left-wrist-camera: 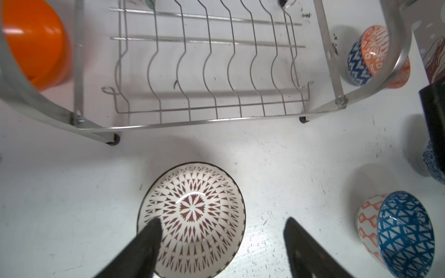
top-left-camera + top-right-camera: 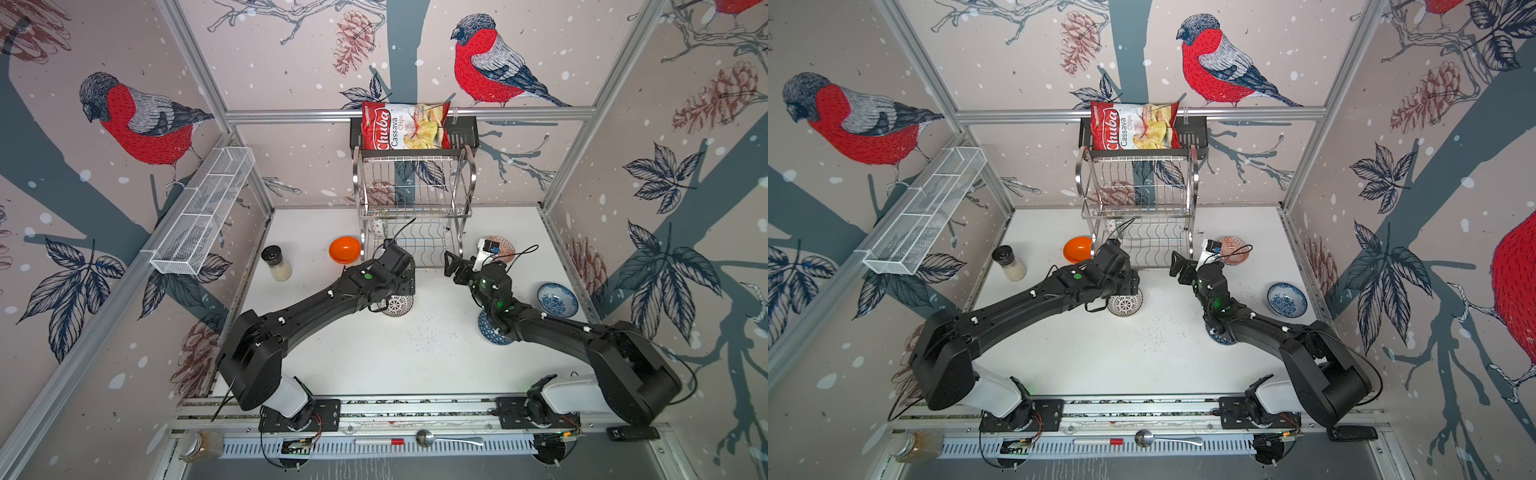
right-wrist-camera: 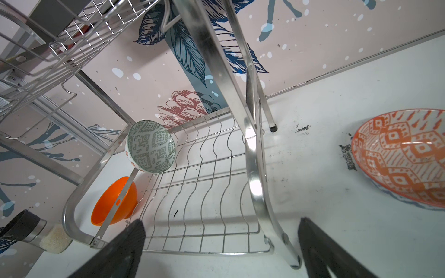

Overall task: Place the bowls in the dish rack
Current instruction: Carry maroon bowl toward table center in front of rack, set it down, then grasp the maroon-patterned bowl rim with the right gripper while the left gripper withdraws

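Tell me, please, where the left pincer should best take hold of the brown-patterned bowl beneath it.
Probably the rim, from straight above. The bowl stands upright on the table, mouth up, so its thin wall is the part to pinch: one finger inside, one outside. The open left pincer hangs astride that rim, so a straight descent should do.

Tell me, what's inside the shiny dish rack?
One grey-green bowl sits tilted on the dish rack's lower shelf. No other bowl shows; the upper shelf's back edge is covered.
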Robot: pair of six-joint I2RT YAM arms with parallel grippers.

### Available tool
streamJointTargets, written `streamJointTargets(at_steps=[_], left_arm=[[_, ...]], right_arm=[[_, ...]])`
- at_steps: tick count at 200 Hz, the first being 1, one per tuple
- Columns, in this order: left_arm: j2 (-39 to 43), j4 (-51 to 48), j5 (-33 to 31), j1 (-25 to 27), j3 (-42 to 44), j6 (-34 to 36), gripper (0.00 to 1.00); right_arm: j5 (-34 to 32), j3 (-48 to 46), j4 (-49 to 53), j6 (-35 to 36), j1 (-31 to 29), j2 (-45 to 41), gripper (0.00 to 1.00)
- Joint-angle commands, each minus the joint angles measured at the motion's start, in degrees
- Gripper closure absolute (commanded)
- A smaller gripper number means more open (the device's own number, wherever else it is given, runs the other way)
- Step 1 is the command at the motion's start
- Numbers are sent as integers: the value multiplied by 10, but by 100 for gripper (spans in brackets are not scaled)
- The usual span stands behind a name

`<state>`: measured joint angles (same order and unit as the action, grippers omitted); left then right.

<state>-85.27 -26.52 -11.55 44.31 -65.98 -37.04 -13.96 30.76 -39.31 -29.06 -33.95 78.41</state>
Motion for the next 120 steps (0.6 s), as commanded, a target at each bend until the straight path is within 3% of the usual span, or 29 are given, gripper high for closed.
streamJointTargets(at_steps=[1, 44, 77, 99, 120], left_arm=[[29, -15, -33, -12, 15, 12, 2], [107, 37, 15, -64, 85, 19, 2], [169, 90, 8, -76, 164, 6, 2], [185, 96, 15, -88, 194, -6, 2], [204, 124, 60, -108, 237, -20, 2]], right_arm=[[14, 4, -6, -9, 0, 3, 1], [34, 4, -17, -11, -5, 11, 0], [36, 8, -23, 3, -15, 20, 0], [21, 20, -19, 31, -43, 33, 1], [28, 41, -11, 53, -71, 54, 0]])
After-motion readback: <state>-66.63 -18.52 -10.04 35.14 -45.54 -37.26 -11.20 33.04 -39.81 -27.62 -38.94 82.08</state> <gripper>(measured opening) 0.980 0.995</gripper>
